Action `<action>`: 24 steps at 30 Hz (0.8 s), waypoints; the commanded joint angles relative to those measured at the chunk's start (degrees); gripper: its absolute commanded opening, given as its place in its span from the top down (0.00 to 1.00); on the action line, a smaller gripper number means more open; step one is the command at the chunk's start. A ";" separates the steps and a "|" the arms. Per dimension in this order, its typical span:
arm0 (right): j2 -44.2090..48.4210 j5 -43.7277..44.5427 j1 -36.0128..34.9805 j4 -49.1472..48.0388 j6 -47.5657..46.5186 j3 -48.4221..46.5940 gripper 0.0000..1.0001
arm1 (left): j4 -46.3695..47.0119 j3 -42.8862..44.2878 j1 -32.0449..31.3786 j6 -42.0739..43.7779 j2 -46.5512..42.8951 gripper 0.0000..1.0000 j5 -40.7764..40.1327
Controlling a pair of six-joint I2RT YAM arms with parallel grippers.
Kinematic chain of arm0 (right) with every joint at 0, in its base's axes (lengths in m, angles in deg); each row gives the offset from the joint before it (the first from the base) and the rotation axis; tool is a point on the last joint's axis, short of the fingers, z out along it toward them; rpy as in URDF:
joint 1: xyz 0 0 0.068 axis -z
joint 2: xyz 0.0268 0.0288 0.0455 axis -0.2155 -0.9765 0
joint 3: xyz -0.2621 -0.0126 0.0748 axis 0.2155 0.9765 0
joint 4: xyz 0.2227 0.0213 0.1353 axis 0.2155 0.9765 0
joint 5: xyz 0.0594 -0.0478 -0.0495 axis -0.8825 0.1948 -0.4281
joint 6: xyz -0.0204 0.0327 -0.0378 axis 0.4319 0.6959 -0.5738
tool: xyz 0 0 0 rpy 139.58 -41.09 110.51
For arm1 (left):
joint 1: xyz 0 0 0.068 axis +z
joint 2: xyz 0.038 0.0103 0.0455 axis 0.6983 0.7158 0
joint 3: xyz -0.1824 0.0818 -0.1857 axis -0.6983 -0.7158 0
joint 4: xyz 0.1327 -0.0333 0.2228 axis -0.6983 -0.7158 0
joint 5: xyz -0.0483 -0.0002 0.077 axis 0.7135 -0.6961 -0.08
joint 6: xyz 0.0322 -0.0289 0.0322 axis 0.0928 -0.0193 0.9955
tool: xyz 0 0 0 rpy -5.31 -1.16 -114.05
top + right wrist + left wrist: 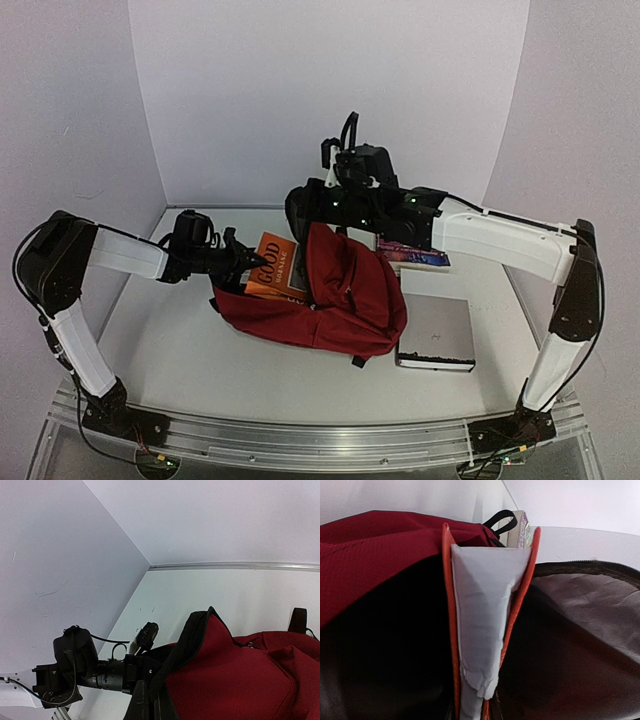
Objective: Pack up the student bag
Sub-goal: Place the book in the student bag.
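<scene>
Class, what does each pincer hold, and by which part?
Right pincer: the student bag, by its zippered opening rim. Left pincer: at the page edge of the orange book; grip cannot be told.

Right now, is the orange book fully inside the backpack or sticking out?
Sticking out: the orange book shows outside the student bag, one end in its open mouth.

Robotics lab test cell. Two white-and-black arms, left arm (110, 255) and right arm (500, 240), stand bolted to an aluminium rail (320, 448) at the near edge of a white tabletop (170, 350). Plain white panels (330, 90) wall it in at the back and on both sides. Exposed cable (107, 640) runs along the arm hardware. Staged props on the tabletop: student bag (330, 295), books (437, 333).
</scene>
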 commanded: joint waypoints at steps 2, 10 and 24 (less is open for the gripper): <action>1.19 0.01 -1.17 -11.94 -1.02 -7.12 1.00 | -7.17 5.51 -3.61 4.90 6.44 0.73 -2.23; 1.57 1.21 -1.17 -12.00 -1.52 -5.12 1.00 | -26.41 11.32 -4.70 16.03 2.53 0.43 -15.33; 2.67 1.93 -1.15 -12.01 -2.13 -3.00 1.00 | -39.89 14.68 -6.34 21.42 -0.47 0.12 -27.83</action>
